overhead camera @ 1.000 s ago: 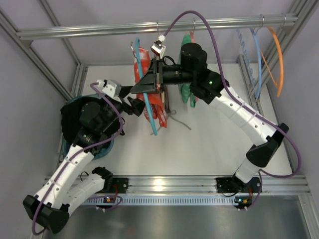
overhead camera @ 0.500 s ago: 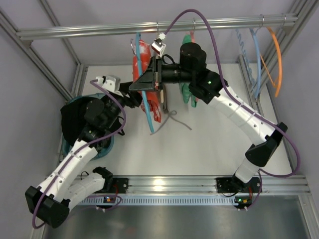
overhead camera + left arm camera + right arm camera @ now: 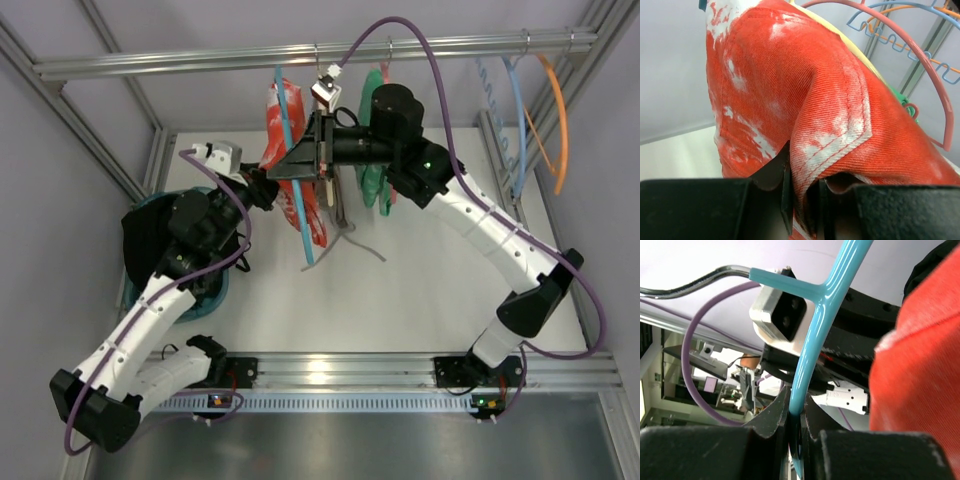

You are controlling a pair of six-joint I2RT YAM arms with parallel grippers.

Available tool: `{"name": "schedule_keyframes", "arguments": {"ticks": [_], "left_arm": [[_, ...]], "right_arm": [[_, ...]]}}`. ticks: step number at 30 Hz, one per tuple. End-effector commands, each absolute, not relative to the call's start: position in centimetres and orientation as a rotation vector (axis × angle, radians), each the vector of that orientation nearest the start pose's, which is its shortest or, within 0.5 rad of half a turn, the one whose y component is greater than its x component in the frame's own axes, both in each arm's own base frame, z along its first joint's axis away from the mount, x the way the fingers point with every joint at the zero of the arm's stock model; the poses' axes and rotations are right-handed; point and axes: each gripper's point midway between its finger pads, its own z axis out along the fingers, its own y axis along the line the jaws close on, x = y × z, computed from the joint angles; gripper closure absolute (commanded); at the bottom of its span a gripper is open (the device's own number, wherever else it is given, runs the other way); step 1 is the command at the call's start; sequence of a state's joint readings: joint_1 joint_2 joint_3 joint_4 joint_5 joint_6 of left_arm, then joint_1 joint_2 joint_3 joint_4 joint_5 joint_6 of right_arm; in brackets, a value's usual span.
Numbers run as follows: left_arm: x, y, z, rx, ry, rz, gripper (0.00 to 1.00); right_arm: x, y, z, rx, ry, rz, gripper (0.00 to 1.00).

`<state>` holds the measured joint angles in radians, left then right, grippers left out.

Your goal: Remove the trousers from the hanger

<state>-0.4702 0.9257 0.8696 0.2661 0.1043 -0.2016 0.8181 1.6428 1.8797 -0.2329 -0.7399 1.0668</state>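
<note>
The red-orange trousers [image 3: 283, 125] with pale patches hang over the light-blue hanger [image 3: 297, 215] below the rail. My right gripper [image 3: 300, 168] reaches in from the right and is shut on the hanger's thin bar [image 3: 816, 340], which runs up from between its jaws [image 3: 797, 415]. The trousers [image 3: 920, 370] fill the right side of that view. My left gripper [image 3: 268, 190] comes from the left. In the left wrist view a stitched fold of the trousers [image 3: 805, 90] is pinched between its closed jaws [image 3: 804, 200].
A pink-red hanger [image 3: 922, 57] and a cream hanger [image 3: 852, 45] hang behind the trousers. A green garment [image 3: 378, 175] hangs to the right on the rail [image 3: 200, 62]. Blue [image 3: 518, 110] and orange [image 3: 558, 110] hangers hang far right. A teal bin [image 3: 150, 245] with dark cloth sits at left.
My left gripper has moved up at the trousers and closed on a fold. The trousers and hanger have swung slightly up and left. The right gripper stays shut on the hanger.
</note>
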Motion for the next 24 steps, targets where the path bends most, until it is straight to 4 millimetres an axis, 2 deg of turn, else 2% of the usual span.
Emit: {"name": "schedule_keyframes", "arguments": {"ticks": [1, 3, 4, 7, 8, 10, 14, 15, 17, 18, 21, 24], "left_arm": [[30.1, -15.9, 46.7, 0.133, 1.180, -0.618, 1.00], [29.6, -15.7, 47.6, 0.118, 1.174, -0.635, 1.00], [29.2, -15.5, 48.8, 0.111, 1.154, -0.643, 1.00], [29.0, -15.0, 49.8, 0.092, 1.154, -0.654, 1.00], [28.8, -14.7, 50.8, 0.083, 1.134, -0.658, 1.00], [28.7, -14.2, 51.7, 0.060, 1.123, -0.665, 1.00], [28.1, -13.0, 54.7, 0.008, 1.073, -0.691, 1.00], [27.5, -12.6, 56.2, -0.006, 1.045, -0.706, 1.00], [27.4, -12.0, 57.1, -0.025, 1.031, -0.705, 1.00], [27.0, -11.5, 58.3, -0.036, 1.011, -0.706, 1.00], [26.2, -10.1, 60.4, -0.090, 0.966, -0.699, 1.00], [26.1, -8.5, 61.5, -0.157, 0.943, -0.682, 1.00]], "right_arm": [[15.1, 37.3, 54.7, -0.704, 1.602, 1.986, 1.00], [15.9, 36.3, 54.3, -0.674, 1.614, 1.958, 1.00], [16.3, 36.1, 54.1, -0.673, 1.613, 1.939, 1.00], [17.3, 35.0, 53.4, -0.640, 1.630, 1.897, 1.00], [17.9, 34.8, 52.6, -0.617, 1.657, 1.886, 1.00], [18.0, 34.2, 52.1, -0.607, 1.666, 1.870, 1.00], [18.9, 33.8, 49.9, -0.576, 1.725, 1.846, 1.00], [19.1, 33.8, 49.5, -0.573, 1.734, 1.839, 1.00], [19.4, 33.8, 48.4, -0.553, 1.769, 1.833, 1.00], [19.7, 33.9, 47.7, -0.545, 1.791, 1.827, 1.00], [20.1, 33.8, 46.9, -0.528, 1.812, 1.817, 1.00], [20.1, 33.7, 46.0, -0.525, 1.834, 1.808, 1.00]]}}
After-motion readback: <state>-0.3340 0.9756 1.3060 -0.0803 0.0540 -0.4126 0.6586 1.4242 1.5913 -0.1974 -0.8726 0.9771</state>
